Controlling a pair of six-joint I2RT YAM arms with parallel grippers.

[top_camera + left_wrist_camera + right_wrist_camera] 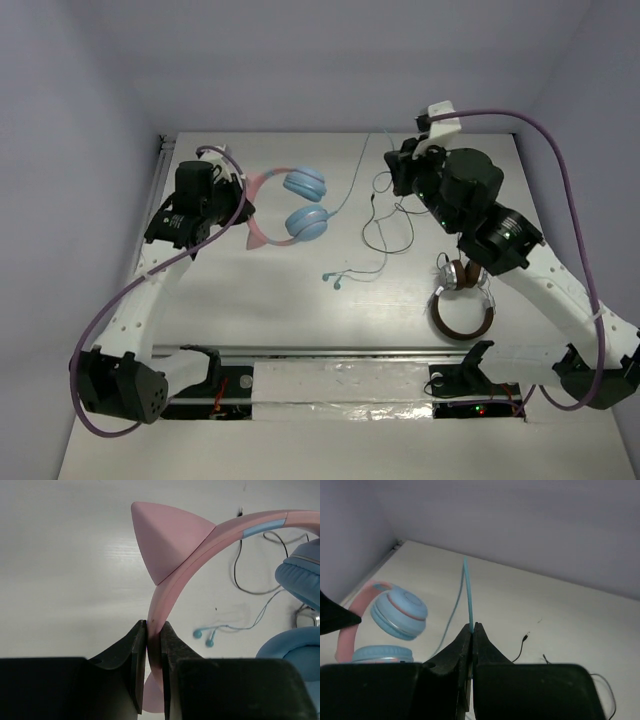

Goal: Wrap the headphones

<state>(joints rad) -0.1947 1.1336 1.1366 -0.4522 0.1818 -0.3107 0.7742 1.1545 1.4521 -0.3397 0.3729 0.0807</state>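
At the far left of the desk [260, 310], the headphones [308, 222] are clamped at the headband [170, 590] by the left gripper [153, 630]. The cable [468, 595] is pinched by the right gripper [471, 629] and should be wound taut, evenly.

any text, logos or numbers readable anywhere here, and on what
None can be read.
The pink-and-blue headphones and their light-blue cable show no lettering in any view.
The brown-and-silver headphones are too small to tell any marking.
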